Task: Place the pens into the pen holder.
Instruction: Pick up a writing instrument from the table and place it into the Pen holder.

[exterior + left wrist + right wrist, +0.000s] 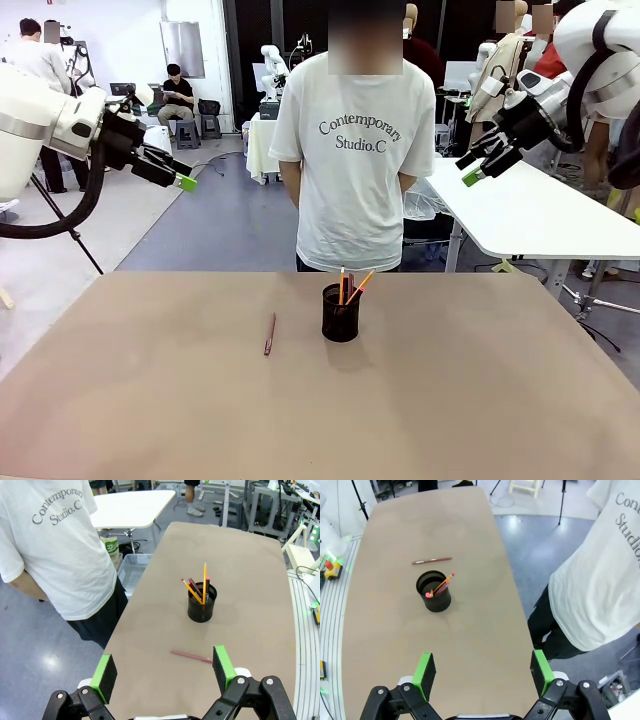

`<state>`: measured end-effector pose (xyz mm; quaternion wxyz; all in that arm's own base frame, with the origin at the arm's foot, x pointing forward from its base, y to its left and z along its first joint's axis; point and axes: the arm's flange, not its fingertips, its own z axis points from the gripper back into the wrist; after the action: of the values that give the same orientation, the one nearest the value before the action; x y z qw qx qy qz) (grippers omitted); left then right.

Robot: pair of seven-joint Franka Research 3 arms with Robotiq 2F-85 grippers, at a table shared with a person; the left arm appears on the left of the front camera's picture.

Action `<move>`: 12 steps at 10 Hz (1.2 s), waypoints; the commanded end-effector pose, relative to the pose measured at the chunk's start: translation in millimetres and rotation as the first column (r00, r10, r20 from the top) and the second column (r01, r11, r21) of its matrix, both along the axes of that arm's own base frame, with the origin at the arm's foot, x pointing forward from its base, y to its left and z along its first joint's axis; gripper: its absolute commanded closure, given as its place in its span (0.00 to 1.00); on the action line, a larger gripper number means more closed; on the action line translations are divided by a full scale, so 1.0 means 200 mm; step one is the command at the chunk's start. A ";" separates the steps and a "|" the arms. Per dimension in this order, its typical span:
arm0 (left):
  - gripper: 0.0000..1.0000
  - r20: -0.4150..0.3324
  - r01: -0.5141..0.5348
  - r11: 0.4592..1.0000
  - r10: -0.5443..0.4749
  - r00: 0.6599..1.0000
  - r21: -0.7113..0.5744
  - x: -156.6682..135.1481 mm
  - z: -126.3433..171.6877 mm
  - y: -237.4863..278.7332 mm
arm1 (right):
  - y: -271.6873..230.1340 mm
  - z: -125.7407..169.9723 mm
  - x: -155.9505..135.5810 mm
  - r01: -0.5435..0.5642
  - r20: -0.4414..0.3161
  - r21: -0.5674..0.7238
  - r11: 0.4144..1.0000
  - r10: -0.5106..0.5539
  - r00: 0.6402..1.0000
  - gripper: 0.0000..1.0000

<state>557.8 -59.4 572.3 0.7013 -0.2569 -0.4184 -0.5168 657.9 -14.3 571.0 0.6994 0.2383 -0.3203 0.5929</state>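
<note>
The pen holder (pixel 340 318) stands upright about mid-table, a bit toward the side where the person (pixel 350 150) is standing. A few pens (pixel 341 285) are standing in it, sticking up past the rim. The yellow-orange pencil (pixel 204 577) is pretty much straight up and the others lean out a little. One dark-red pen (pixel 269 334) is lying flat on the table (pixel 150 400), near the holder on the robot's left and not touching it. Its long axis runs roughly from the robot's side across to the person's side, with the far end angled slightly toward the holder. Can't tell which end is the writing tip. Both arms are up in the air, well clear of the table. The left gripper (pixel 178 174) is off on the left with its fingers aimed down toward the middle, spread wide and empty. The right gripper (pixel 468 168) mirrors it on the right, also wide apart with nothing in it.
</note>
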 end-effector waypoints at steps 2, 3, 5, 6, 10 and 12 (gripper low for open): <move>0.00 0.008 -0.003 1.000 0.003 1.000 0.005 -0.01 0.00 0.00 | 0.00 0.01 0.00 -0.002 0.021 -0.009 1.000 0.002 1.000 0.00; 0.00 0.000 0.000 1.000 0.000 1.000 0.000 0.00 0.00 0.00 | 0.00 0.01 0.00 -0.002 0.021 -0.009 1.000 0.002 1.000 0.00; 0.00 -0.211 0.022 0.992 0.005 0.978 0.128 -0.06 0.03 -0.17 | 0.00 0.01 0.00 -0.002 0.021 -0.009 1.000 0.002 1.000 0.00; 0.00 -0.232 -0.010 0.978 0.060 0.971 0.209 -0.08 0.01 -0.25 | 0.00 0.01 0.00 -0.002 0.021 -0.009 1.000 0.002 1.000 0.00; 0.00 -0.191 -0.112 0.884 0.219 0.957 0.454 -0.18 -0.26 -0.59 | 0.00 0.01 0.00 -0.002 0.021 -0.009 1.000 0.002 1.000 0.00; 0.00 -0.138 -0.173 0.834 0.284 0.949 0.524 -0.21 -0.41 -0.69 | 0.00 0.01 0.00 -0.002 0.021 -0.009 1.000 0.002 1.000 0.00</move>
<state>520.5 -194.5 501.6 0.8213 -0.0954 -0.2259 -0.5152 657.9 -14.6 571.3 0.6995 0.2378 -0.3209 0.5926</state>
